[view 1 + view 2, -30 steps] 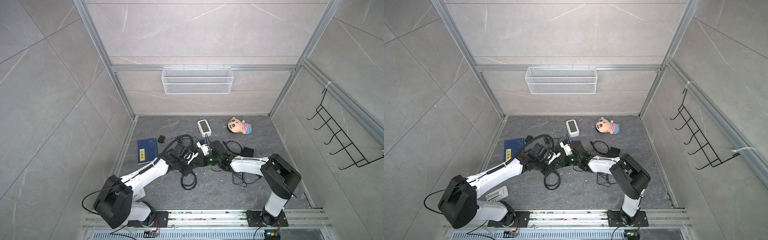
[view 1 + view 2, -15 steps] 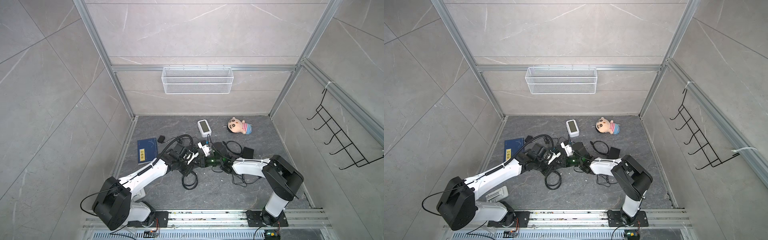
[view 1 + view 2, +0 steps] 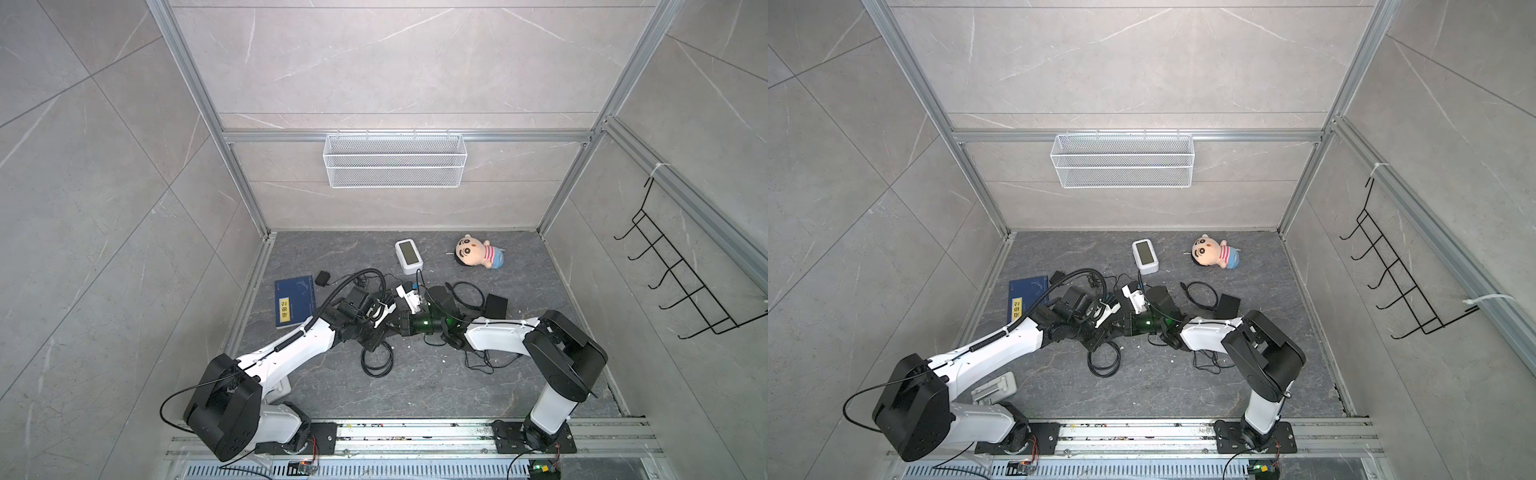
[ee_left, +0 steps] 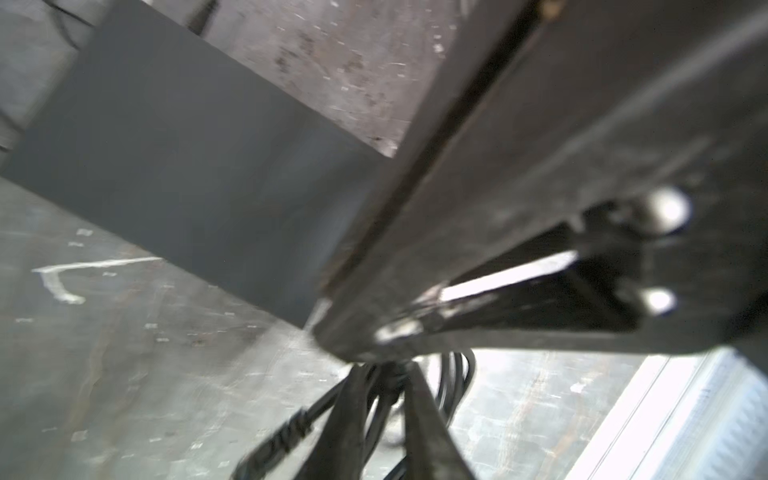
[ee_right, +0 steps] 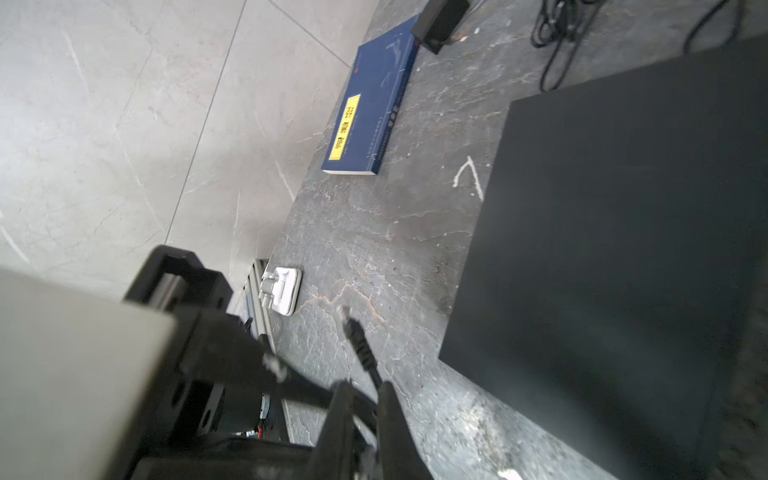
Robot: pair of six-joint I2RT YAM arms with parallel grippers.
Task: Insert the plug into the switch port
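Note:
The switch [image 5: 623, 249] is a flat black box on the grey floor, beside a chalk mark; it also shows as a dark slab [image 4: 187, 166] in the blurred left wrist view. In the right wrist view my right gripper [image 5: 365, 388] is shut on a thin black cable just behind the plug [image 5: 359, 345]. The plug juts out past the fingertips, close to the switch's edge but apart from it. My left gripper [image 4: 390, 374] points at a cable bundle, with strands between its fingers. In both top views the grippers [image 3: 380, 311] [image 3: 399, 322] meet mid-floor and cover most of the switch.
A blue book [image 3: 294, 301] lies left of the arms. A white device [image 3: 408, 255] and a plush doll [image 3: 478, 253] are at the back, and a small black box [image 3: 496, 305] at the right. A cable coil [image 3: 376, 361] lies in front. A white dock [image 3: 994, 388] sits near the left base.
Both arms stay almost where they were, wrists together at mid-floor. No object has visibly changed place.

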